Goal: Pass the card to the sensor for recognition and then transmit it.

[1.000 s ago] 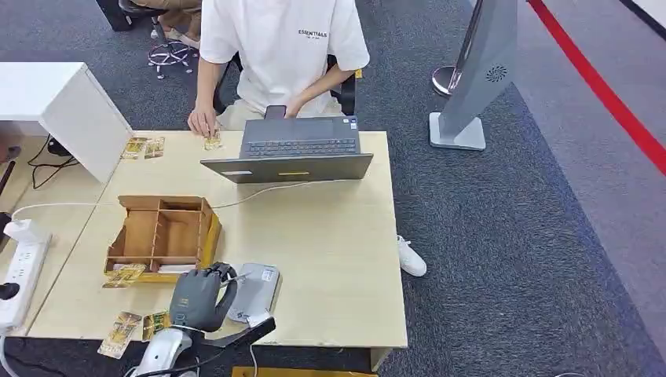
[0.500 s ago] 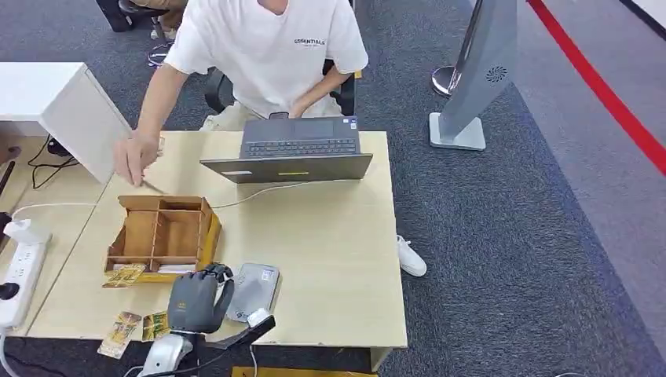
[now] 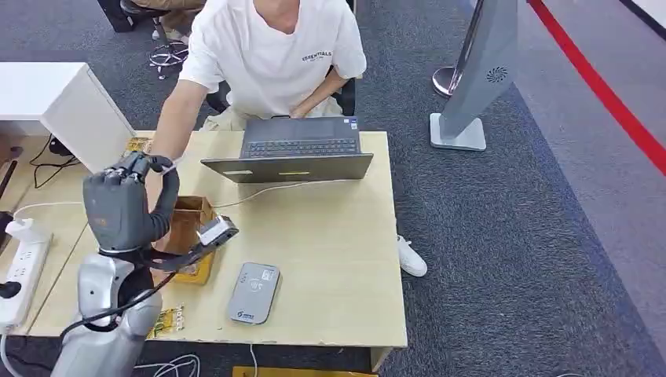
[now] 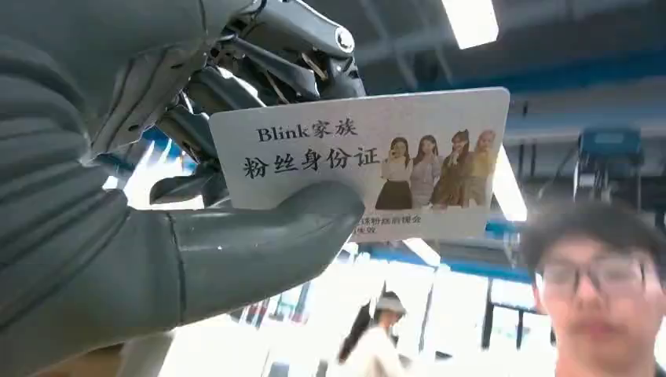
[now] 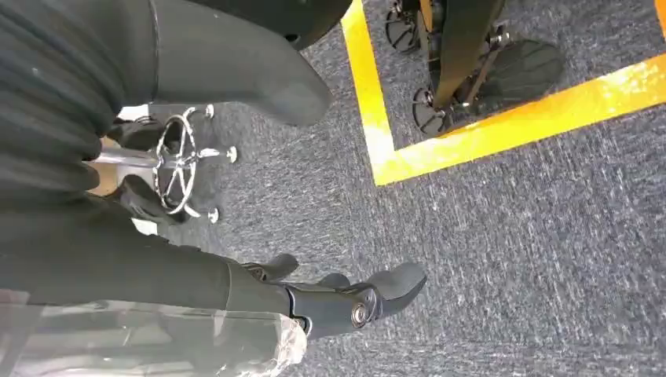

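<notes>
The left hand [image 3: 118, 206] is raised above the table [image 3: 330, 236] at about 9 o'clock, pinching the card [image 4: 369, 161] between thumb and fingers [image 4: 259, 55]. The sensor [image 3: 254, 292] lies flat near the table's front edge, at about 4 o'clock from that hand and well apart. The right hand [image 5: 345, 302] hangs over grey carpet [image 5: 534, 259], fingers apart and holding nothing.

Card [image 4: 369, 157] printed "Blink家族" and "粉丝身份证", white T-shirt [image 3: 275, 55] chest lettering "ESSENTIALS"
</notes>
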### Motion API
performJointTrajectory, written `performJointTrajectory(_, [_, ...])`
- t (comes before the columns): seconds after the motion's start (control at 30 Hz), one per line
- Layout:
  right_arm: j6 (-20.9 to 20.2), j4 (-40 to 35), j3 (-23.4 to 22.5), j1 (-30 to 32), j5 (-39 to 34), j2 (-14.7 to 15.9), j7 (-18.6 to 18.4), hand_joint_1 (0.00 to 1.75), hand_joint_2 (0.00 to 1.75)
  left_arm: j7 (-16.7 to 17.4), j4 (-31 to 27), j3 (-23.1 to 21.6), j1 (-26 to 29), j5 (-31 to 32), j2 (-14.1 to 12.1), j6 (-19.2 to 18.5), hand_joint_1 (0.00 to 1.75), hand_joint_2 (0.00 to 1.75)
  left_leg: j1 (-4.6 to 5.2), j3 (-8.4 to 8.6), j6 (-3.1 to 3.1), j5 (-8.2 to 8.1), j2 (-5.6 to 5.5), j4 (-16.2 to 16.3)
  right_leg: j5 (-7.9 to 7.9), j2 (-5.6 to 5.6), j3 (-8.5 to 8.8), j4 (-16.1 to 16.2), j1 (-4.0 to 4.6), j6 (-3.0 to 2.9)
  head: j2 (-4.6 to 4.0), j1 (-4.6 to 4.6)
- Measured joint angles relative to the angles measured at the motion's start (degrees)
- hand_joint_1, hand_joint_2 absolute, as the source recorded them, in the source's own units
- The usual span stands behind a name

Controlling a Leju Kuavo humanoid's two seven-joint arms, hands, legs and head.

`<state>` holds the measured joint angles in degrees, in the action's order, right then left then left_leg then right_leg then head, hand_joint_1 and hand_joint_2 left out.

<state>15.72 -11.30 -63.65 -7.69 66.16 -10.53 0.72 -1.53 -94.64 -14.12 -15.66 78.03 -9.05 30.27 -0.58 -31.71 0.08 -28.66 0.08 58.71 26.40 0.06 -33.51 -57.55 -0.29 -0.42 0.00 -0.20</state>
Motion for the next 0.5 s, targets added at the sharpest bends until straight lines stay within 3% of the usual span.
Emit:
performJointTrajectory(0.13, [0.1, 0.0, 0.7, -0.3, 0.5, 0.0, -0.3, 0.00, 1.75, 2.2, 1.5, 1.4, -6.3, 4.1, -1.6, -2.7, 1.75, 1.75, -0.01, -0.01, 0.00, 0.04, 0.00, 0.0, 0.00, 0.00, 0.00, 0.0, 0.02, 0.00, 0.00, 0.02])
performJointTrajectory(0.3, [1.3, 0.0, 0.9, -1.3, 0.5, -0.5, -1.3, 0.00, 1.75, 5.8, 13.7, 3.7, -16.0, 7.6, -4.6, -2.9, 1.75, 1.75, -0.05, 0.01, -0.11, 0.11, 0.09, 0.0, -0.12, 0.09, -0.04, 0.0, 0.07, -0.15, 0.00, 0.02])
performJointTrajectory(0.5, [1.2, 0.0, 0.9, -1.7, 0.4, -0.9, -1.4, 0.00, 1.75, 7.8, 23.1, 5.2, -20.2, 8.3, -6.3, -2.9, 1.75, 1.75, -0.06, -0.03, -0.11, 0.11, 0.08, 0.0, -0.11, 0.09, -0.05, -0.1, 0.08, -0.15, 0.00, 0.02])
